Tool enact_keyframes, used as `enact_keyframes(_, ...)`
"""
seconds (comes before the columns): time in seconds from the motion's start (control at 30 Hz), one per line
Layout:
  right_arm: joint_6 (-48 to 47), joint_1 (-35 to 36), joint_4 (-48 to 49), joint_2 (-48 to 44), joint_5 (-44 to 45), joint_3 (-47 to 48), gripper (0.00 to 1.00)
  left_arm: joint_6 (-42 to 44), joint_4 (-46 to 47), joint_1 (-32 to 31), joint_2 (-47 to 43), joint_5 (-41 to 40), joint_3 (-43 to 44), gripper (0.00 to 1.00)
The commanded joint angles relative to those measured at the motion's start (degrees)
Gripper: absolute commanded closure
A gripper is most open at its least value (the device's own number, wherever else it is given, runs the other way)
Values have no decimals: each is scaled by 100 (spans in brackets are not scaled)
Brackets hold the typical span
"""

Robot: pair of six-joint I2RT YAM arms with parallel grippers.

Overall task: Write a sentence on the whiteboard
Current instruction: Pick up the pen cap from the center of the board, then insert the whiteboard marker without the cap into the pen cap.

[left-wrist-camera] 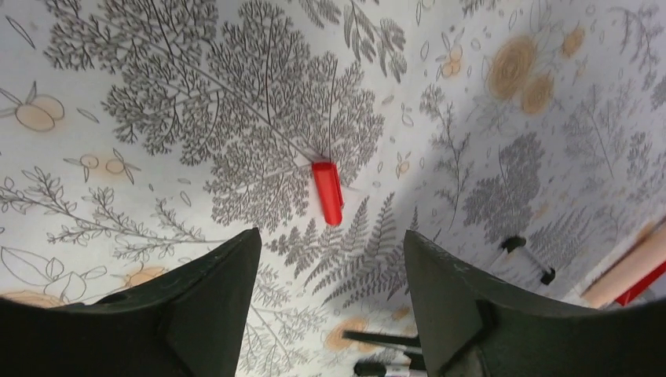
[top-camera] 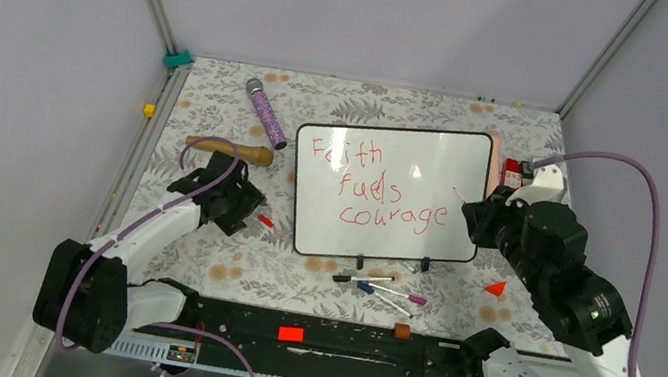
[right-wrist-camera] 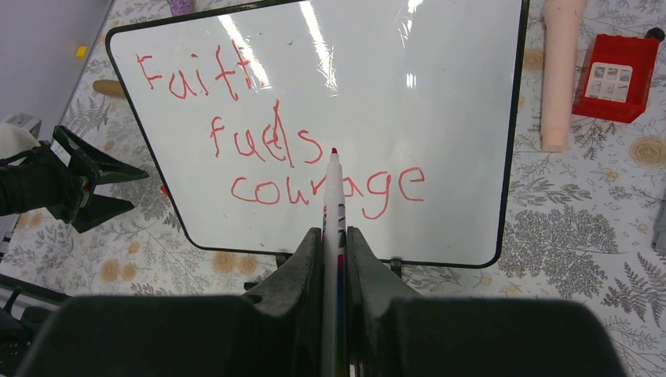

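The whiteboard [top-camera: 389, 189] stands on two small black feet in the middle of the table and also shows in the right wrist view [right-wrist-camera: 440, 94]. The sentence [top-camera: 371, 186] "Faith fuels courage" is on it in red, in three staggered lines [right-wrist-camera: 275, 145]. My right gripper [right-wrist-camera: 334, 232] is shut on a white red-tipped marker [right-wrist-camera: 333, 204], uncapped, held off the board's right edge [top-camera: 469, 215]. My left gripper [left-wrist-camera: 330, 243] is open and empty, low over the cloth left of the board [top-camera: 246, 207], with a red marker cap [left-wrist-camera: 327, 192] just ahead of it.
Several markers [top-camera: 382, 289] lie in front of the board. A purple glitter tube [top-camera: 266, 113] and a wooden handle [top-camera: 233, 150] lie at the back left. A pink cylinder [right-wrist-camera: 560, 71] and a red box [right-wrist-camera: 616, 77] sit right of the board. A small red cone [top-camera: 495, 288] lies at the right.
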Motion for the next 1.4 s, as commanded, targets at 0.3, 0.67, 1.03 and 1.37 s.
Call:
enact_keyframes(0.3, 43, -33, 226, -214, 77, -203, 100, -664, -16, -137, 1671, -490, 942, 46)
enact_keyframes(0.67, 159, -28, 219, -330, 219, -324, 100, -1447, -66, -592, 2186, -705, 838, 81)
enact_keyframes(1.03, 419, 6, 1066, -359, -948, -811, 100, -1419, -701, -483, -111, -1581, 310, 100)
enact_keyframes(1.37, 165, 1911, 3879, 572, -271, -1664, 100, -1156, -425, -312, -3241, -1147, 451, 100)
